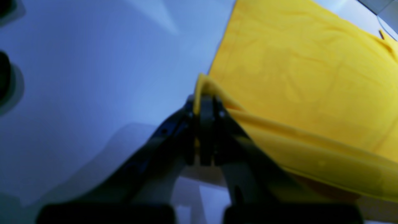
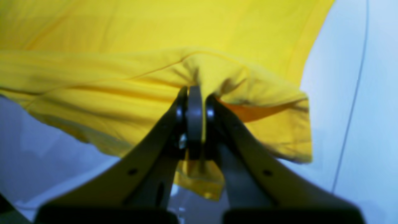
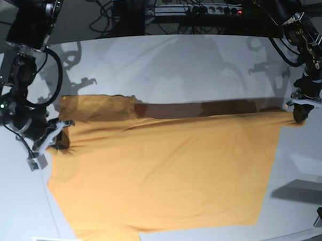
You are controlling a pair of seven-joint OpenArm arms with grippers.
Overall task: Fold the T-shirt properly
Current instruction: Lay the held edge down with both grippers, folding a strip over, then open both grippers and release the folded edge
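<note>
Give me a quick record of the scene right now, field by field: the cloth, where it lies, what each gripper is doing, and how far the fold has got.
item: orange-yellow T-shirt, short-sleeved, plain
surface: white table
layout: spread mostly flat, far edge lifted and stretched between the two grippers
left gripper: shut on the T-shirt's corner edge
right gripper: shut on bunched fabric by a sleeve
fold status: far edge raised off the table, not yet laid over; no finished fold visible

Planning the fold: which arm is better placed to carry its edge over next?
Neither clearly: the left gripper pinches the T-shirt hem corner, the right gripper its shoulder, both lifted level.
</note>
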